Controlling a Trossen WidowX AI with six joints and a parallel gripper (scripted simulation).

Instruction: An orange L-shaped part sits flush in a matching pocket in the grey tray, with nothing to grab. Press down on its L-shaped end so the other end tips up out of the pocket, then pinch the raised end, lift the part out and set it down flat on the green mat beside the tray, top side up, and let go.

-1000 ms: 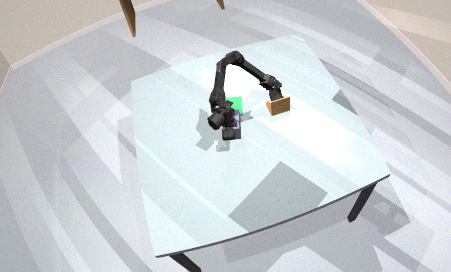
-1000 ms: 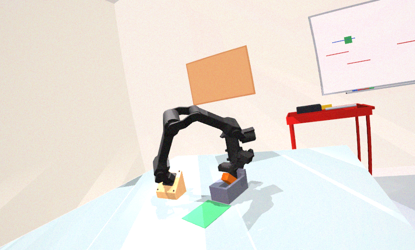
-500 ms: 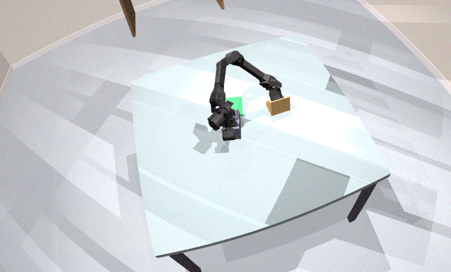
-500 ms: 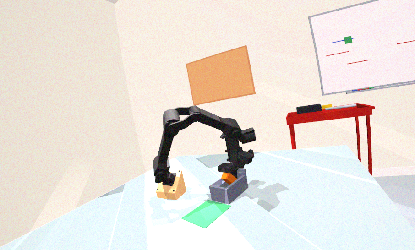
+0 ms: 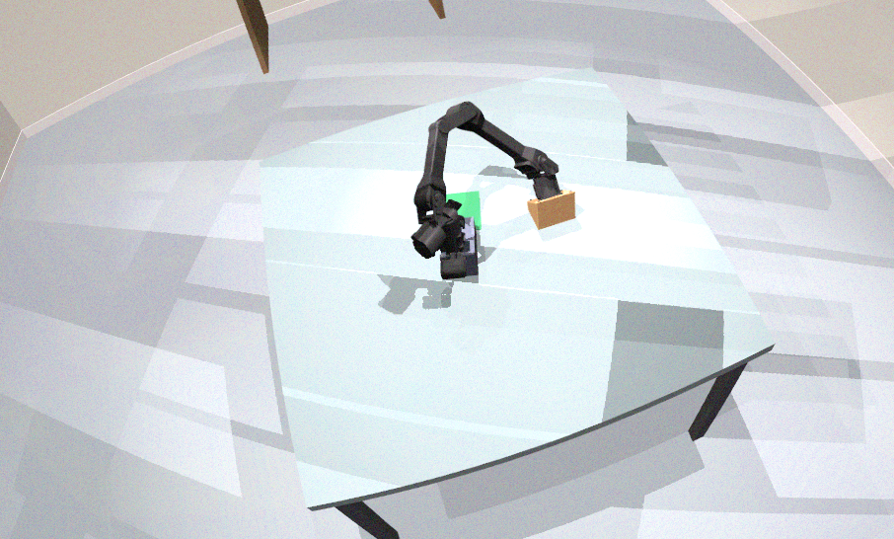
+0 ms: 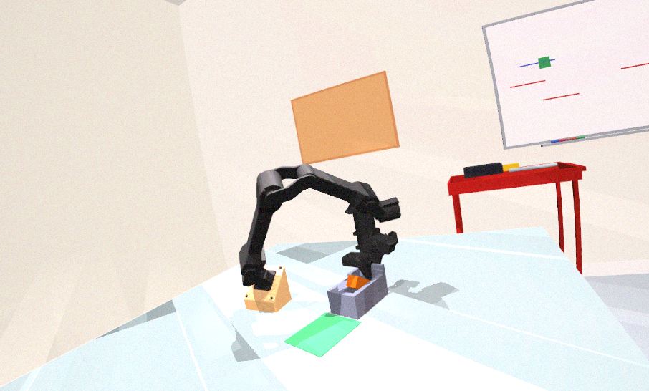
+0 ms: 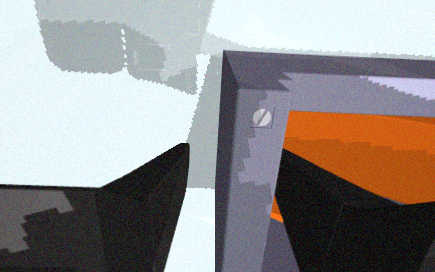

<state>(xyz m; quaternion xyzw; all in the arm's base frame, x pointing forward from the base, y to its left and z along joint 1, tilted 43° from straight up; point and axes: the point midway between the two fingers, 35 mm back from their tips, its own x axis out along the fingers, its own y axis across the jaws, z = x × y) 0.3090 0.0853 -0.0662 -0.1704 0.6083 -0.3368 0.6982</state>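
Observation:
The orange part (image 6: 356, 281) (image 7: 376, 150) is tilted in the pocket of the grey tray (image 5: 472, 266) (image 6: 342, 304) (image 7: 241, 200). In the exterior view, its end toward the green mat (image 5: 467, 199) (image 6: 321, 335) is raised, showing above the tray's interior. The other end is low beside one finger and partly hidden. My gripper (image 6: 369, 274) (image 7: 230, 154) is partly open with only the tray's end wall between its fingers. In the wrist view, the right finger reaches into the pocket over the part's low end; the left finger is outside the tray's end wall. The arm hides the part in the top view.
The arm's base stands on a tan block (image 5: 558, 210) (image 6: 261, 304) beside the tray and mat. The tray's end wall (image 7: 263, 165) lies between the two fingers. A red cart (image 6: 516, 180) stands beyond the table.

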